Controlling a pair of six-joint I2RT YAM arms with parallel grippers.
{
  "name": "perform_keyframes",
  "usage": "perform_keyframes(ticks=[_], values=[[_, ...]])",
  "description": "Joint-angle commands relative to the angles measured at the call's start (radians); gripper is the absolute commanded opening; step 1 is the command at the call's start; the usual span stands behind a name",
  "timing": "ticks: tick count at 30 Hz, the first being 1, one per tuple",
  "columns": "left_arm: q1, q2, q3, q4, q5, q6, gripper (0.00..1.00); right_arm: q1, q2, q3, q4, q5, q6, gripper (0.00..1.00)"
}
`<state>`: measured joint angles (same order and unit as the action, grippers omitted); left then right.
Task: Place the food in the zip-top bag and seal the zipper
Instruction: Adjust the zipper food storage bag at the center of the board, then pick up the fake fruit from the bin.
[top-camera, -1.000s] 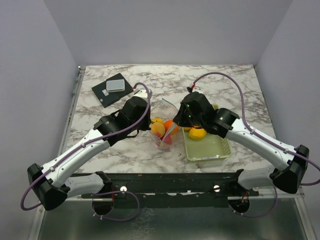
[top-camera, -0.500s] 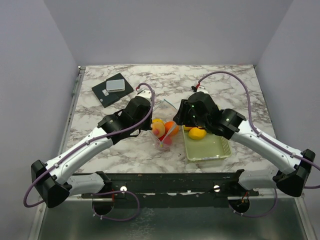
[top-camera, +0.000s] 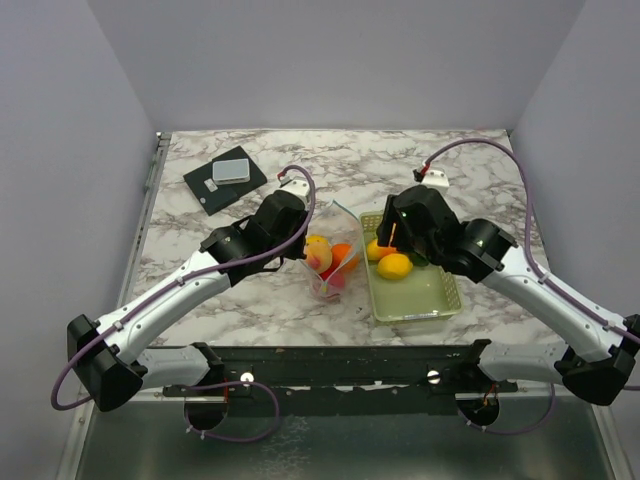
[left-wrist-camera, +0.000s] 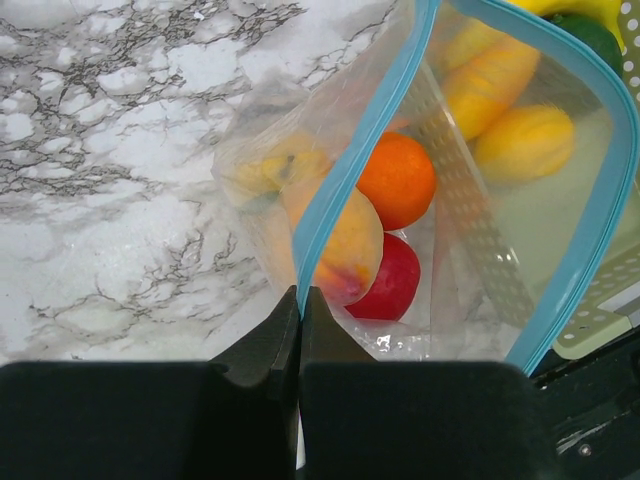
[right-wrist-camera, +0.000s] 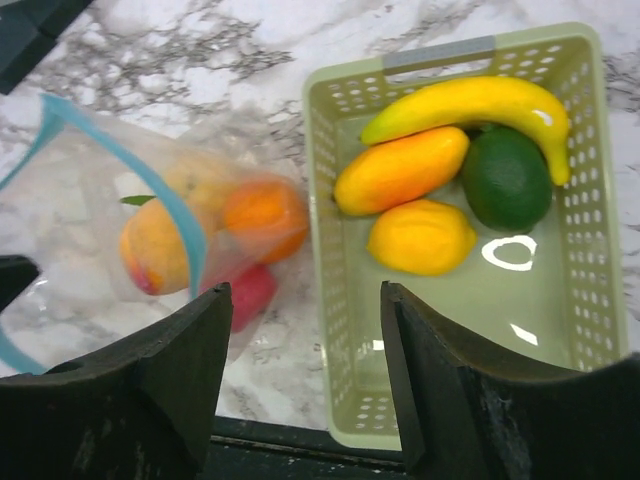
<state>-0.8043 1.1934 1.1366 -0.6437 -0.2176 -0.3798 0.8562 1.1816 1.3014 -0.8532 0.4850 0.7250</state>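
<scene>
The zip-top bag (top-camera: 331, 268) stands open on the marble between the arms. My left gripper (left-wrist-camera: 300, 292) is shut on its light blue zipper (left-wrist-camera: 360, 150) at the left rim and holds the mouth up. Inside the bag lie a yellow-orange fruit (left-wrist-camera: 350, 240), an orange ball (left-wrist-camera: 398, 180) and a red apple (left-wrist-camera: 388, 285). My right gripper (right-wrist-camera: 305, 290) is open and empty above the left part of the basket. More food lies in the basket: a banana (right-wrist-camera: 470, 100), an orange piece (right-wrist-camera: 400, 168), a lemon (right-wrist-camera: 422, 237) and a green avocado (right-wrist-camera: 505, 178).
The pale green mesh basket (top-camera: 425, 300) sits just right of the bag, its left wall (right-wrist-camera: 325, 230) close to the bag's side. A black pad (top-camera: 205, 192) with a grey block (top-camera: 231, 169) lies at the back left. A black rail (top-camera: 350, 355) runs along the table's near edge.
My right gripper has opened and drawn back to the right, from the bag's mouth to over the basket. The left gripper keeps its hold on the bag's rim.
</scene>
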Motion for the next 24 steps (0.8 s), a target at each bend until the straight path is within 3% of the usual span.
perform_keyframes(ticks=[1,6,12,24], values=[[0.004,-0.019,0.006,0.032,-0.008,0.048,0.00,-0.030,0.000,-0.069,-0.063,0.089,-0.001,0.67],[0.004,-0.029,-0.025,0.061,0.000,0.075,0.00,-0.069,-0.004,-0.192,0.015,0.035,0.011,0.80],[0.004,-0.078,-0.082,0.119,-0.005,0.093,0.00,-0.110,0.028,-0.296,0.095,-0.013,0.070,0.89],[0.025,-0.091,-0.149,0.151,-0.001,0.104,0.00,-0.181,0.107,-0.369,0.216,-0.080,0.110,0.97]])
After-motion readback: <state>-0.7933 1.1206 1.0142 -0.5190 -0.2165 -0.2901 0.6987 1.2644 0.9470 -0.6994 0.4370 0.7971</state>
